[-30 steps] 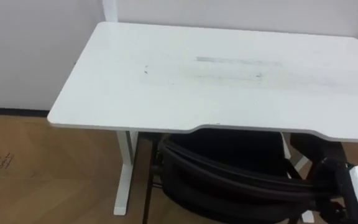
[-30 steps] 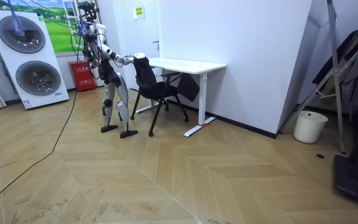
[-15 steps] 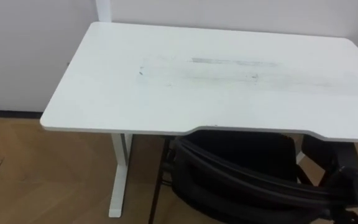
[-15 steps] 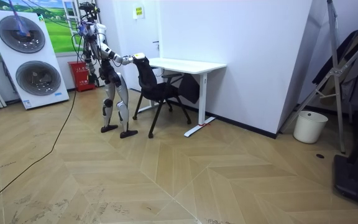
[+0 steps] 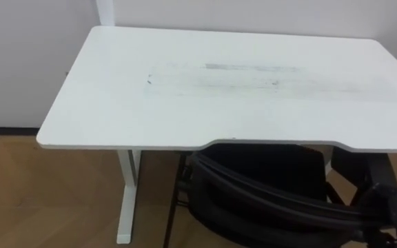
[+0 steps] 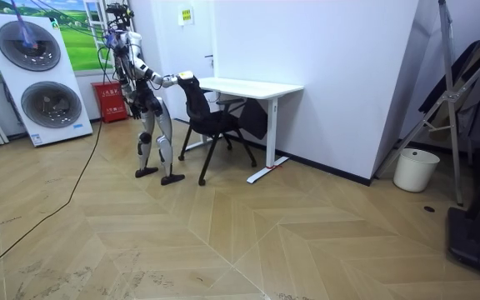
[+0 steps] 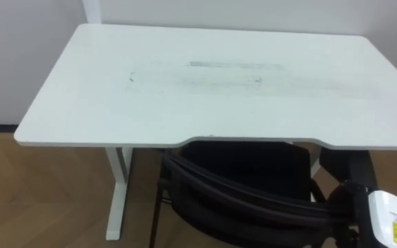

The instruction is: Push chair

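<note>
Looking down from the head, we see the chair [image 7: 240, 203] tucked partly beneath the white desk [image 7: 219, 89]: its black seat lies in shadow under the curved cut-out of the desk's near edge, while the black backrest stands on our side of that edge, its top rail running slantwise toward the lower right. At the right end of that rail sits the right hand [image 7: 376, 212] (we know it by the arm coming in from the lower right corner), its back turned up toward the camera, resting at the backrest's top; its fingers merge with the dark frame there, and we cannot tell whether they are curled over the rail or pressed flat against it. The desk top bears faint grey smudges across its middle, and the desk stands against a white wall [image 7: 19, 55], with one white leg [image 7: 118, 184] showing at the left, on a wooden floor [image 7: 40, 200]. From the room camera we see the robot standing upright on both feet behind the chair [image 6: 213, 117], on the room view's left of it, one arm stretched forward at chest height to the top of the backrest, where the right hand [image 6: 182, 77] meets it. The desk [image 6: 252, 86] stands on the room view's right of the chair, and two stacked washing machines [image 6: 36, 79] stand behind the robot.
</note>
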`<state>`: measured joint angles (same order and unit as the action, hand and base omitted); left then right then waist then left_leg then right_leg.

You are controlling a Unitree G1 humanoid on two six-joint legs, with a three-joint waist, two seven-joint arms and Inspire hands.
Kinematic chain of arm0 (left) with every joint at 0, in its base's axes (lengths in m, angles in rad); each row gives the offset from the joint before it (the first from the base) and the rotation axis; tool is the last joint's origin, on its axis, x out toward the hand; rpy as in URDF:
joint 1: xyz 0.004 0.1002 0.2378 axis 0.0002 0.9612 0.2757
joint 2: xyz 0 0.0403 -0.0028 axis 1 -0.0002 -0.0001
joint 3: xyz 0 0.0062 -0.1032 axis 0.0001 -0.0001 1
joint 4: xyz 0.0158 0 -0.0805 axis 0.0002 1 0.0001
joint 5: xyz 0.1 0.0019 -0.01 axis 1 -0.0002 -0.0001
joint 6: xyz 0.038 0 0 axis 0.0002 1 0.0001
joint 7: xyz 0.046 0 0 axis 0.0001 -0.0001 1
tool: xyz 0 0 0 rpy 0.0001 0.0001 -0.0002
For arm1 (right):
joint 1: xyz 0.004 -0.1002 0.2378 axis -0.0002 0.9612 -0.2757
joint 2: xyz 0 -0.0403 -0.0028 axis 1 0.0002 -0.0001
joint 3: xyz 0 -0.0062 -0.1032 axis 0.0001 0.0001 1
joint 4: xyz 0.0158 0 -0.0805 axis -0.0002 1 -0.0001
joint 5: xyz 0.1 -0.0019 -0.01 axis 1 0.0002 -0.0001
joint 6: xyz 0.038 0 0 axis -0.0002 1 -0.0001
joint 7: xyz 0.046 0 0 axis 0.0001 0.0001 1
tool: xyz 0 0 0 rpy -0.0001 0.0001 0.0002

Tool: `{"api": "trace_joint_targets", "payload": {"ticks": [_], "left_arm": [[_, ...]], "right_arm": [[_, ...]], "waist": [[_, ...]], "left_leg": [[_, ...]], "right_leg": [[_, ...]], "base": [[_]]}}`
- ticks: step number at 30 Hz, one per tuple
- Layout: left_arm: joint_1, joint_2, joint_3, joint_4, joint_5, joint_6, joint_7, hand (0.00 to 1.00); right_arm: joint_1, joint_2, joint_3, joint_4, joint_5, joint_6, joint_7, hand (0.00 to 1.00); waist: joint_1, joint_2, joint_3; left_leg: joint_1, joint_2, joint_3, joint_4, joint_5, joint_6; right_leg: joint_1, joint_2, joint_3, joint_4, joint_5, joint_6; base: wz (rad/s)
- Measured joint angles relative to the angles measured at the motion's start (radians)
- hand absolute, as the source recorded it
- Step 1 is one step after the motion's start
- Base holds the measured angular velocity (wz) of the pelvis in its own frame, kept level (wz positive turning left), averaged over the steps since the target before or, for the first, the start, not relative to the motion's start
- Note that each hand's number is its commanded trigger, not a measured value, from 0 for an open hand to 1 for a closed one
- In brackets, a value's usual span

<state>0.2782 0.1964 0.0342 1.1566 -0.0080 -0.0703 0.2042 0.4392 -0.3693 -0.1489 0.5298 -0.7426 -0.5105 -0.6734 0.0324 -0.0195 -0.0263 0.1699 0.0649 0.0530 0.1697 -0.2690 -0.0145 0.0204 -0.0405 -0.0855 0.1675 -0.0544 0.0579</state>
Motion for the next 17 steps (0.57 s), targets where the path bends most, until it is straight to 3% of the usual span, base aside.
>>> {"api": "trace_joint_targets", "payload": {"ticks": [4, 17], "left_arm": [[-0.015, -0.017, 0.002, 0.001, 0.002, 0.000, 0.001, 0.00], [-0.034, -0.017, 0.002, 0.001, 0.000, -0.002, 0.009, 0.00]], "right_arm": [[0.000, 0.000, 0.007, 0.004, -0.001, 0.004, -0.012, 0.00], [0.000, 0.006, 0.015, 0.004, 0.002, 0.016, -0.011, 0.00]], "waist": [[-0.001, -0.001, -0.0005], [-0.009, -0.003, -0.0019]], "left_leg": [[0.000, 0.000, -0.004, 0.000, -0.003, -0.002], [-0.003, -0.001, -0.011, 0.000, -0.003, -0.001]], "right_leg": [[0.001, -0.001, -0.005, 0.000, 0.000, 0.000], [0.003, -0.003, -0.013, 0.001, 0.000, 0.000]], "base": [[0.02], [0.00]]}}
